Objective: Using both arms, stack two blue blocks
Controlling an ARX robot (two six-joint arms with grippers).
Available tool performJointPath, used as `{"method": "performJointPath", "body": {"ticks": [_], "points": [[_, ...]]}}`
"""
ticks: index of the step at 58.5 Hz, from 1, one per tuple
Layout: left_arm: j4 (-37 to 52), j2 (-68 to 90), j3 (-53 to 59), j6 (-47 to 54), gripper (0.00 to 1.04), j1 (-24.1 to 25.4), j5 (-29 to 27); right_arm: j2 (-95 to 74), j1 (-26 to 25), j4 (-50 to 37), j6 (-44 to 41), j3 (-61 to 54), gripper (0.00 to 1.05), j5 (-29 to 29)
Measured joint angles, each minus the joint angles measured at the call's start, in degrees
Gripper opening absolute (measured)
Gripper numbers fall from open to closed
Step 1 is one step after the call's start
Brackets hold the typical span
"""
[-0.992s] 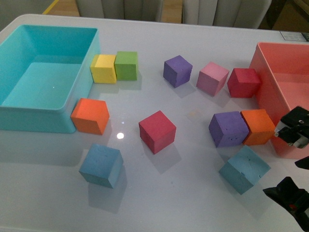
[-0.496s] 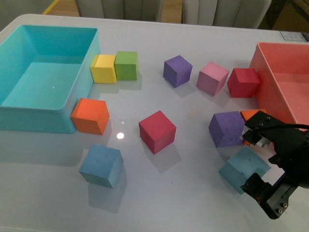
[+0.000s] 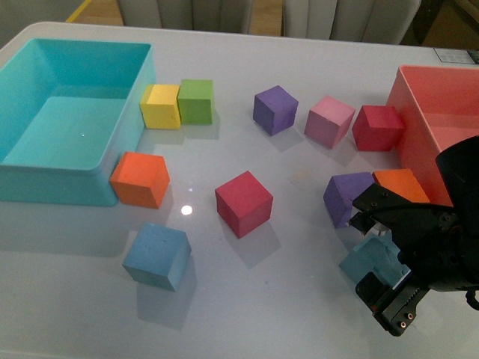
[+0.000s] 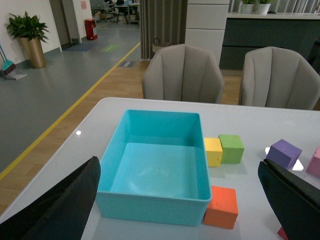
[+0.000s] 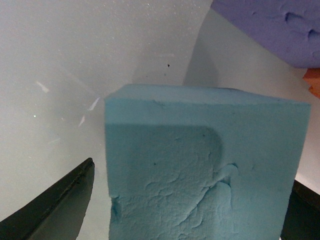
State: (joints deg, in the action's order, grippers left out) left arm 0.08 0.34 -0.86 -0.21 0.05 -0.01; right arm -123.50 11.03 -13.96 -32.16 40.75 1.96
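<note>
Status, left to right. Left gripper [image 4: 177, 170]: spread wide, grips nothing, faces turquoise bin [image 4: 150, 210] by left edge. First blue block [image 3: 157, 256]: sits alone near front edge, left of centre. Second blue block [image 3: 363, 262]: rests flat toward front-right corner, just in front of purple cube [image 3: 344, 194]. Right gripper [image 3: 380, 254]: starting to close, straddles it, gap showing beside one finger [image 5: 55, 210].
</note>
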Motion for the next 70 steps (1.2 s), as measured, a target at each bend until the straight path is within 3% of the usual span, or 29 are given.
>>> {"method": "performJointPath", "body": {"ticks": [9,18,32,42,70], "points": [[0.00,0.00,0.00,0.00,0.96,0.00,0.00,0.17,0.15,-0.22,0.00,-0.22,0.61,-0.22],[0.00,0.00,0.00,0.00,0.96,0.00,0.00,2.99,0.50,1.14,-0.68,-1.73,0.48,0.79],[0.00,0.00,0.00,0.00,0.96,0.00,0.00,16.61,0.68,8.41,-1.92,-3.74,0.44,5.64],[0.00,0.00,0.00,0.00,0.96,0.00,0.00,20.83,2.51,12.20,1.62,2.75,0.43,7.13],[0.00,0.00,0.00,0.00,0.96,0.00,0.00,-2.54,10.99,18.38,11.67,33.33,0.42,1.36]]}}
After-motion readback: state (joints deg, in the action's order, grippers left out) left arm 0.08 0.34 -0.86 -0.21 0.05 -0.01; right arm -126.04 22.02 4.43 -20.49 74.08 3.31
